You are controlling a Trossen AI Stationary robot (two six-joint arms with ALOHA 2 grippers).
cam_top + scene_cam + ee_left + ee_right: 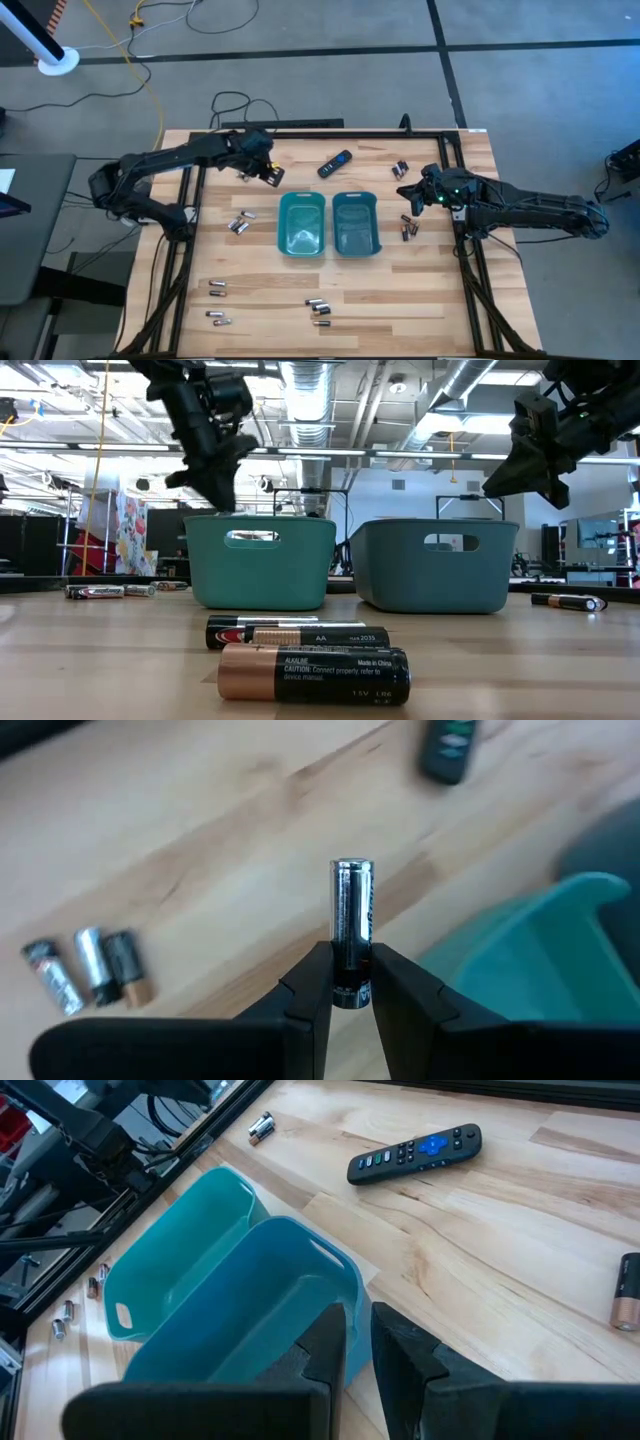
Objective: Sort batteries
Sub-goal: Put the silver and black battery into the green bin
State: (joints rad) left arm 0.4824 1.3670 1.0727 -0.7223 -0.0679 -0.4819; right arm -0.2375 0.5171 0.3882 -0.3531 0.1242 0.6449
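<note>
My left gripper (273, 176) hangs above the table just off the far left corner of the left teal tray (285, 238), shut on a silvery battery (351, 910). My right gripper (407, 196) waits to the right of the right teal tray (373, 225). In the right wrist view its fingers (358, 1342) stand a narrow gap apart with nothing between them. Loose batteries (408, 229) lie on their sides in small groups: left of the trays (238, 223), along the near edge (318, 305) (217, 288), and beside the right gripper (400, 169). My left gripper pinches the battery's dark lower end (350, 982) between its two fingers. The fingers slant down from the table's left side and lie along the battery. Its silvery end (351, 870) sticks out past the fingertips. The battery is lifted clear of the table.
A black remote (335, 163) with a blue button lies beyond the trays. Black rails run along the table's left, right and far sides. In the low view, batteries (313, 672) lie close to the near edge, in front of both trays.
</note>
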